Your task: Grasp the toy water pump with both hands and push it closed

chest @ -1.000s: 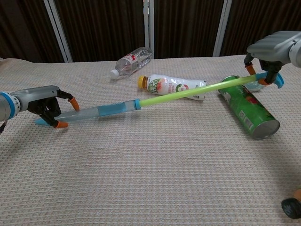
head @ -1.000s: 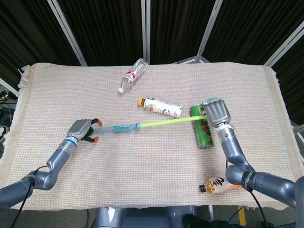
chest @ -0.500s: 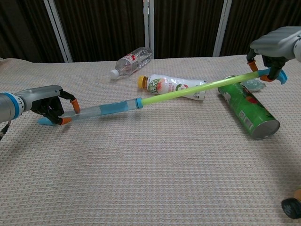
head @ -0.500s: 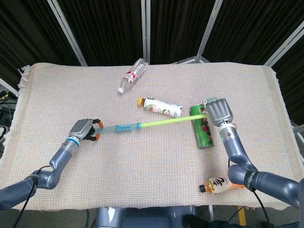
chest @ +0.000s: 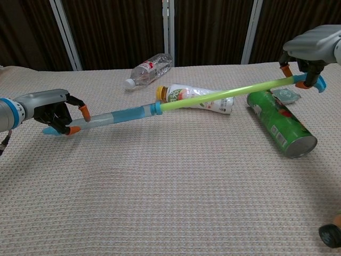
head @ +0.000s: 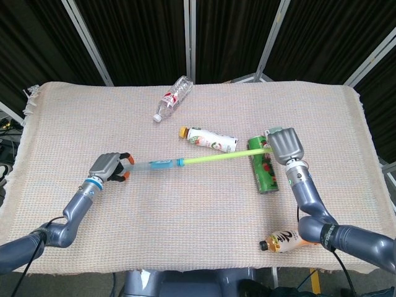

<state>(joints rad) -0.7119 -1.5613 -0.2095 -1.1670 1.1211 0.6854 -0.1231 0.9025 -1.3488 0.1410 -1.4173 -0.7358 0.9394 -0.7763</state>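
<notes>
The toy water pump (head: 179, 163) (chest: 160, 106) stretches across the table, a clear blue barrel on the left and a long green rod on the right, fully drawn out. It hangs above the cloth, higher at the right end. My left hand (head: 106, 167) (chest: 53, 110) grips the barrel's left end. My right hand (head: 282, 145) (chest: 310, 50) holds the rod's far end above the green can (head: 263, 165) (chest: 281, 124).
A red-and-white drink bottle (head: 208, 140) (chest: 198, 98) lies just behind the rod. A clear water bottle (head: 172, 99) (chest: 147, 69) lies further back. An orange bottle (head: 286, 240) (chest: 331, 234) rests near the front right edge. A small wrapper (chest: 285, 95) sits by the can.
Both hands have lifted the pump off the cloth, both ends rising about as much. Its length looks about the same.
</notes>
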